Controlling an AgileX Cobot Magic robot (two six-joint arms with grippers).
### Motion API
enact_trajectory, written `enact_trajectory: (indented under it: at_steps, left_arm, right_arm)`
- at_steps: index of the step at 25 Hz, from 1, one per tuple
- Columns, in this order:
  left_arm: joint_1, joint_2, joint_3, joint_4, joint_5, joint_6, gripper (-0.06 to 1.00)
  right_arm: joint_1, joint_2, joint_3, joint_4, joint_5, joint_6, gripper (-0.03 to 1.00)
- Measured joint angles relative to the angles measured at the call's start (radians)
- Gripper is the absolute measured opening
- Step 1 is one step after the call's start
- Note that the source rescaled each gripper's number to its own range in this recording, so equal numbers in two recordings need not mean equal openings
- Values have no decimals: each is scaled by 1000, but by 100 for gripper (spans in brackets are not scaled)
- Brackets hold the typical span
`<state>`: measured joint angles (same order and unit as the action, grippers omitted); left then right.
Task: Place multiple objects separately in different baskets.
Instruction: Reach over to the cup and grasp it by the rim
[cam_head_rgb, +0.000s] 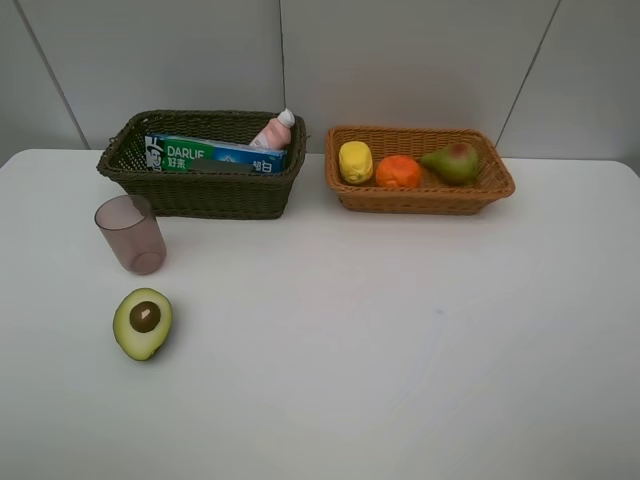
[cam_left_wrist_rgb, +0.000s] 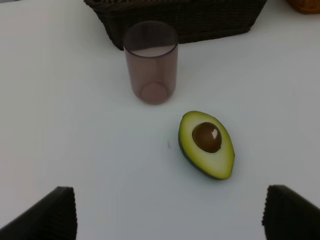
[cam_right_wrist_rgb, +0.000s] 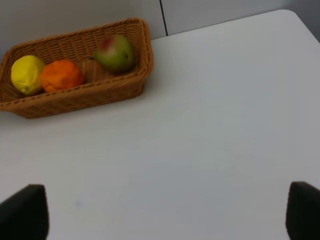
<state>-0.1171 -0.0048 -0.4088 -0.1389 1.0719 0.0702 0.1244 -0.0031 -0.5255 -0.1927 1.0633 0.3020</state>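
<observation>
The halved avocado lies cut side up on the white table at the front left. Just behind it stands the translucent mauve cup, upright. The dark olive basket holds the blue-green toothpaste box and the pink white-capped bottle. In the orange-tan basket lie the lemon, the orange and the red-green pear. My left gripper hangs open short of the avocado. My right gripper is open over bare table.
The two baskets stand side by side at the back of the table, close to the grey wall panels. Neither arm shows in the high view. The table's right back corner shows in the right wrist view.
</observation>
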Motion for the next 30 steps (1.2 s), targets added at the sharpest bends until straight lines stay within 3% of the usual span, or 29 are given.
enact_trajectory:
  at_steps: [30]
  left_arm:
    - [0, 0, 0, 0, 0, 0, 98]
  right_arm:
    - [0, 0, 0, 0, 0, 0, 100]
